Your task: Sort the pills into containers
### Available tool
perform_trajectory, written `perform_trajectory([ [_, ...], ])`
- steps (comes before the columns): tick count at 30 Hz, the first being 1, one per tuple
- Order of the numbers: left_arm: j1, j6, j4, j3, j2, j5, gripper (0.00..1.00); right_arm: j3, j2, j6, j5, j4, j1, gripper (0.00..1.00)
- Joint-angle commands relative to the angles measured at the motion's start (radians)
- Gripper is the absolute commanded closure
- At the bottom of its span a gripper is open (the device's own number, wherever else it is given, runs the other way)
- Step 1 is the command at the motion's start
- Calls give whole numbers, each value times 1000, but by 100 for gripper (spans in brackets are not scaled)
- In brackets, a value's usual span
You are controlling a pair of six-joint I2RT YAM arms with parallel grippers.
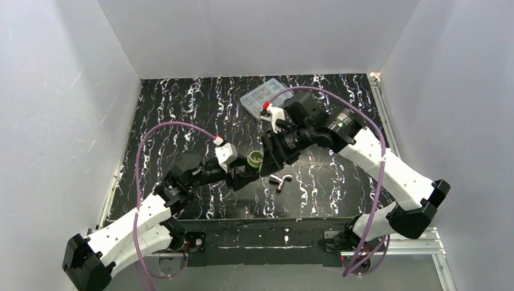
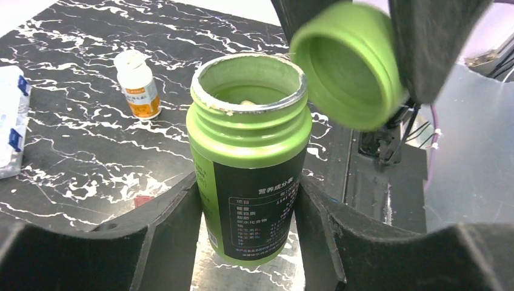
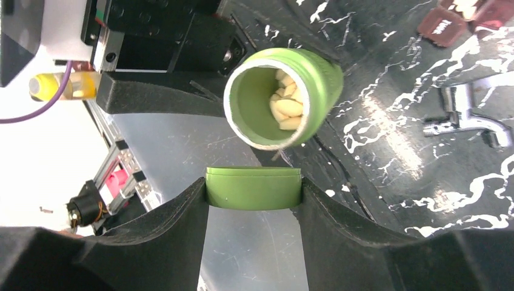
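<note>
My left gripper [image 2: 248, 200] is shut on the dark bottle [image 2: 251, 151] with the green neck and holds it upright; its mouth is open. In the top view the bottle [image 1: 255, 159] is at the middle of the table. Pale pills [image 3: 288, 109] lie inside it. My right gripper [image 3: 253, 197] is shut on the bright green cap [image 3: 253, 185] and holds it just off the bottle's mouth, also seen in the left wrist view [image 2: 348, 63]. The white bottle [image 2: 138, 83] with a white cap stands on the table beyond, apart from both grippers.
A clear pill organizer [image 1: 262, 94] lies at the back of the black marbled table [image 1: 182, 115]; its edge shows in the left wrist view [image 2: 11, 121]. A small metal tap lies just in front of the grippers. Dark red pieces [image 3: 445, 24] lie further off.
</note>
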Motion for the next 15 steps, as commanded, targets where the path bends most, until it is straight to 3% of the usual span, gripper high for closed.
perform_trajectory([
  [1, -7, 88, 19, -9, -31, -38, 100, 93, -13, -1, 18, -66, -36, 79],
  [7, -64, 249, -137, 60, -3, -39, 100, 120, 26, -14, -11, -160, -50, 79],
  [15, -195, 412, -158, 55, -15, -183, 100, 85, 21, -10, -54, -252, -54, 77],
])
